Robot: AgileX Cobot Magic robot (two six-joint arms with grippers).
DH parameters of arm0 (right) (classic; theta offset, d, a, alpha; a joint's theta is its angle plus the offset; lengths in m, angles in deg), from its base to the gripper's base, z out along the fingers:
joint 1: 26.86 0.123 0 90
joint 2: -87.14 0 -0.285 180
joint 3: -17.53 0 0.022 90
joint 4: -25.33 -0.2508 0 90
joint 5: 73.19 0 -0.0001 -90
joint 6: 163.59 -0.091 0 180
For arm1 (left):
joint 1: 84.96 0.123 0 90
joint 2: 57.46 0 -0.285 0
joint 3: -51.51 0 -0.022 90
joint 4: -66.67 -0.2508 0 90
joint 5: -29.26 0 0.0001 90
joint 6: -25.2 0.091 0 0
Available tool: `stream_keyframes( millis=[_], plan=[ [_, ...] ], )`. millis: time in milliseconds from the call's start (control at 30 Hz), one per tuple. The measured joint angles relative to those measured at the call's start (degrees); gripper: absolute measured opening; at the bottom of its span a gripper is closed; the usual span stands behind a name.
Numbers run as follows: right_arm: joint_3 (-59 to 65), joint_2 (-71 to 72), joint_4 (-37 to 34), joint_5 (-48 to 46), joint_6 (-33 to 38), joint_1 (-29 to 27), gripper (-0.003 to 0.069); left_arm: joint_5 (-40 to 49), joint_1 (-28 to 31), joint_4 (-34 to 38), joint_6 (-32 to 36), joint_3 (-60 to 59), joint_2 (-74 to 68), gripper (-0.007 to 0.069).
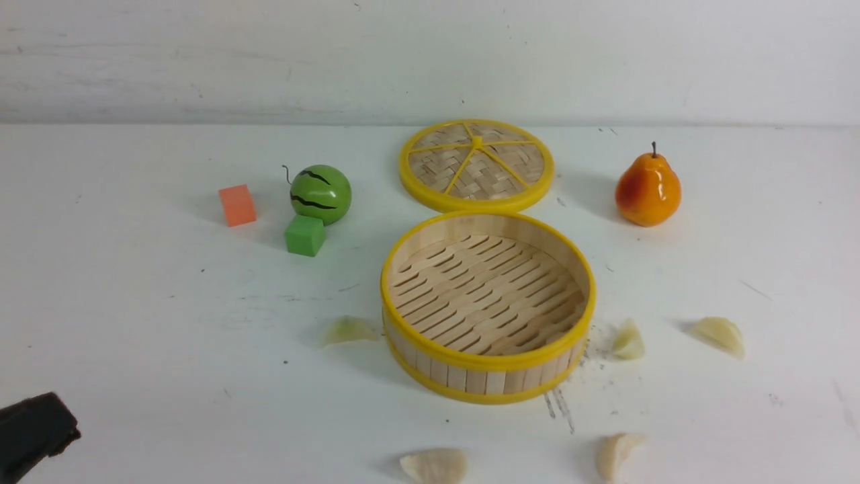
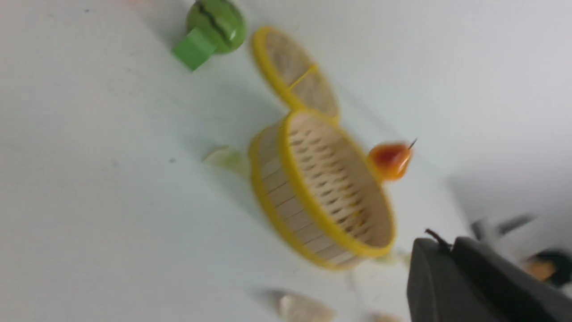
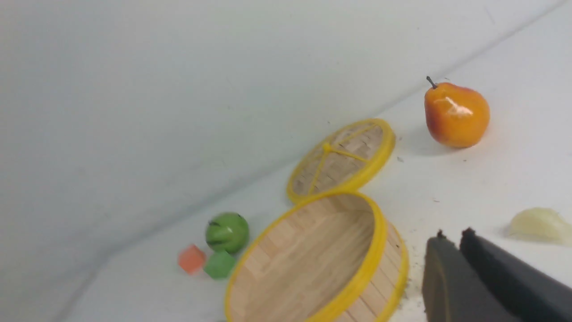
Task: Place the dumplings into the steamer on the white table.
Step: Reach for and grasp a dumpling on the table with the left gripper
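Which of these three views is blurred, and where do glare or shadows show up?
Front view: sharp and evenly lit, with only soft shadows beside the steamer. Left wrist view: motion blur throughout, the dumplings smeared to pale patches. Right wrist view: mostly crisp, a white glare streak on the pear, the orange block slightly soft.

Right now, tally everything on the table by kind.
dumplings: 5
steamer: 1
woven lid: 1
toy watermelon: 1
pear: 1
blocks: 2 (one orange, one green)
Total: 11
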Motion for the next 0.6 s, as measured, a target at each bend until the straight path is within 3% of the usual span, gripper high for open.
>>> stream_keyframes(
  millis=[33,133,233,467,600],
  plan=[
    [-5.69,-6.72,1.19,-3.76,6.75,0.0,-0.0018,5.28,0.0,-3.28,3.02,5.66,-7.13,-0.0014],
    [-13.8,-17.08,2.58,-12.19,14.6,0.18,-0.002,15.06,0.0,-8.4,7.75,14.56,-18.29,-0.0014],
    [-21.26,-27.56,3.5,-22.13,18.05,2.52,-0.002,24.67,-0.59,-11.62,13.61,23.56,-28.53,-0.0014],
    [-30.02,-39.08,4.65,-34.85,19.52,10.88,-0.0019,29.29,-8.8,-15.94,19.31,34.39,-44.96,-0.0013],
    [-30.65,-39.38,5.08,-35.8,19.77,13.63,-0.0016,28.18,-14.44,-20.66,21.65,38.43,-54.53,0.0074]
  ],
)
